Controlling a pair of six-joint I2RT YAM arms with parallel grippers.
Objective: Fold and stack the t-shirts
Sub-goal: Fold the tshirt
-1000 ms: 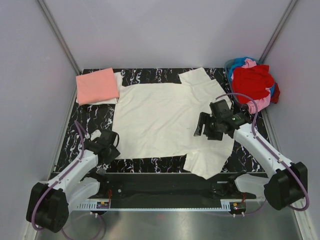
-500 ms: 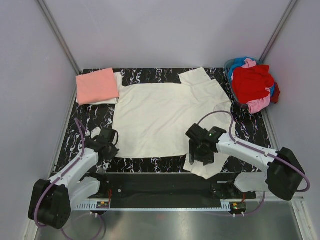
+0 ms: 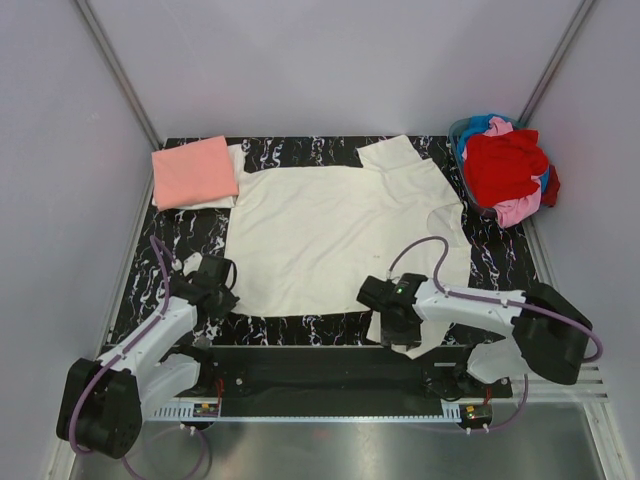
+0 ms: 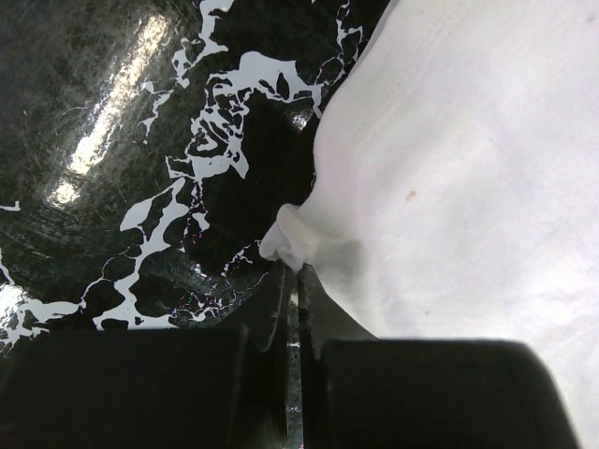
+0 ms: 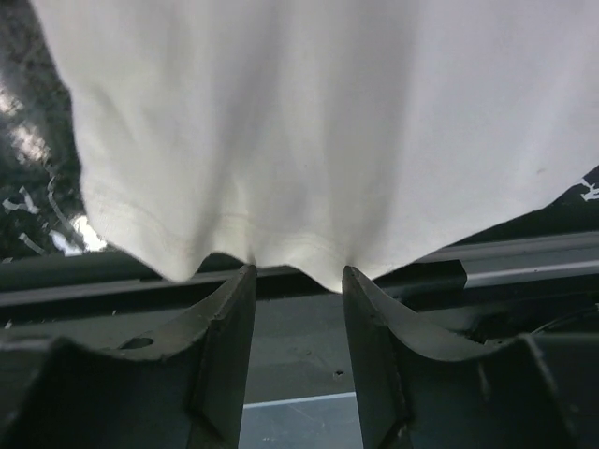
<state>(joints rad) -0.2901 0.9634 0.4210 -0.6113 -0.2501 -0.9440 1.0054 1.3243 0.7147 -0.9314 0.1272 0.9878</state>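
A large cream t-shirt lies spread flat on the black marbled table. My left gripper is shut on a pinch of its near left hem corner. My right gripper is open over the near sleeve, its fingers straddling the sleeve's hem at the table's front edge. A folded salmon-pink t-shirt lies on a folded white one at the far left. Red, pink and blue shirts are piled at the far right.
The pile of shirts sits in a basket at the far right corner. Grey walls close in the table on three sides. A metal rail runs along the near edge below the table.
My right arm has swung from the shirt's right side down to the near sleeve at the front edge. My left gripper has stayed at the hem corner.
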